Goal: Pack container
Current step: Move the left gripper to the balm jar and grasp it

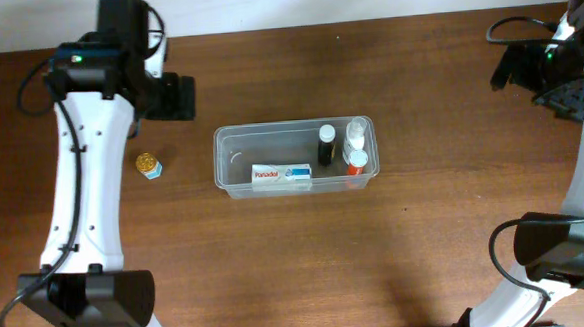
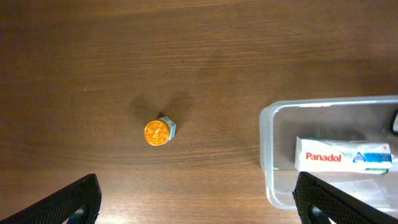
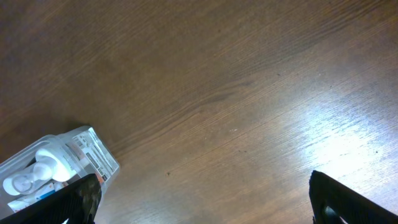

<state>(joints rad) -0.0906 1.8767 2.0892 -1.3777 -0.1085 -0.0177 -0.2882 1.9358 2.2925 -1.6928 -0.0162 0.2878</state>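
The clear plastic container sits mid-table. It holds a white Panadol box, a white-capped black bottle, a white bottle and an orange-labelled bottle. A small bottle with a gold cap stands on the table left of the container. It also shows in the left wrist view, with the container and the Panadol box to its right. My left gripper is open and empty, above the table behind the gold-capped bottle. My right gripper is open and empty at the far right; the container's end shows beside its left finger.
The table is dark brown wood. The arm bases stand at the front left and front right. Black cables hang at the back corners.
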